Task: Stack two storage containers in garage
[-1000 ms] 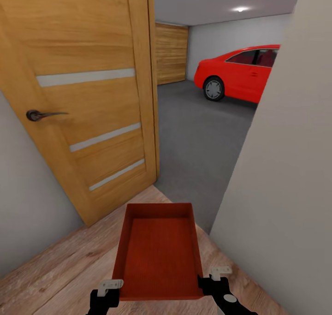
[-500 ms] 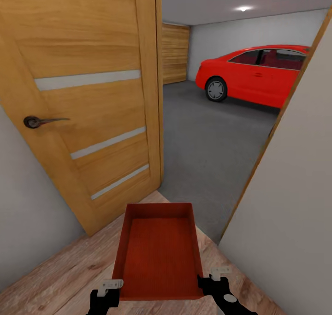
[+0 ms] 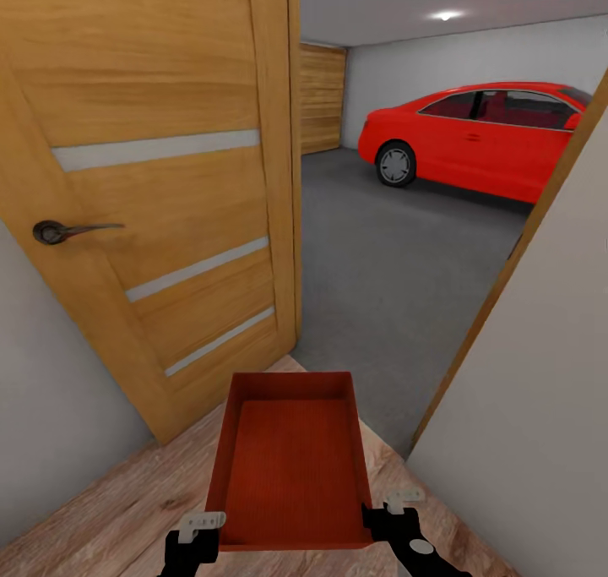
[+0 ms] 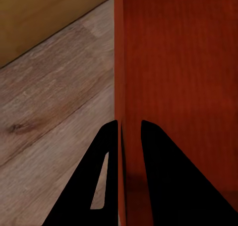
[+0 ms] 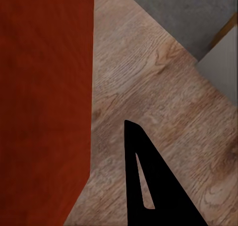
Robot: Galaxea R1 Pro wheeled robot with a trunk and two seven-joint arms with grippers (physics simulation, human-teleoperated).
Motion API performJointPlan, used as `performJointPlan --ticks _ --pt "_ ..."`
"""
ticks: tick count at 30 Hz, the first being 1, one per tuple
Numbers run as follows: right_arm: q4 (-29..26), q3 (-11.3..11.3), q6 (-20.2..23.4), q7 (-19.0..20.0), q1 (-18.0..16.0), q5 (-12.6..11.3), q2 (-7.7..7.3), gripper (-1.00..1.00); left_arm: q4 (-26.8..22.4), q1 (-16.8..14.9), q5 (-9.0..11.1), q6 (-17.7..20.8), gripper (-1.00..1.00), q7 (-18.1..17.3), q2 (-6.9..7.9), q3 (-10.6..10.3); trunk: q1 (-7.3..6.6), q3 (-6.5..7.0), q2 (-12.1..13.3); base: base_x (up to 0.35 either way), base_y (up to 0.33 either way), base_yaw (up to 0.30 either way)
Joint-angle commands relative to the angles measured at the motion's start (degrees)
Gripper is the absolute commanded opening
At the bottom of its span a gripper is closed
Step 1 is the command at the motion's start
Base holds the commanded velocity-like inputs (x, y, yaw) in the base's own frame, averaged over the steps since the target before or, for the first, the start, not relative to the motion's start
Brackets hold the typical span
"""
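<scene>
One orange-red storage container hangs low in front of me over the wood-plank floor, its open top up and its ribbed bottom showing. My left gripper holds its near left corner; in the left wrist view the two black fingers straddle the thin wall of the container and are shut on it. At the near right corner is my right gripper. The right wrist view shows one of its fingers beside the container, the other hidden behind the wall. Through the doorway lies the garage, with its dark grey floor.
An open wooden door with a dark handle stands at the left. A pale wall and door frame close in on the right. A red car is parked at the back right of the garage.
The whole view has shifted: the doorway looks wider, more of the red car shows and the right door frame has come into sight. The container stays held the same way.
</scene>
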Motion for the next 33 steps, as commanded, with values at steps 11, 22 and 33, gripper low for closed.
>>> performJointPlan --ticks 11,22,33 --pt "0.09 -0.41 -0.20 -0.64 -0.08 -0.05 -0.81 -1.00 -0.10 -0.04 0.48 -0.17 -1.00 0.46 0.03 0.97 0.00 0.09 -0.02 0.063 0.067 -0.089" --pt "0.09 -0.41 -0.20 -0.64 -0.06 -0.05 -0.82 -1.00 -0.10 -0.04 0.48 -0.15 -1.00 0.46 0.03 0.98 0.00 0.09 -0.02 0.148 0.178 -0.002" --pt "0.09 -0.41 -0.20 -0.64 -0.05 -0.05 -0.82 -1.00 -0.10 -0.04 0.48 -0.15 -1.00 0.46 0.03 0.97 0.00 0.09 -0.02 0.010 0.010 -0.115"
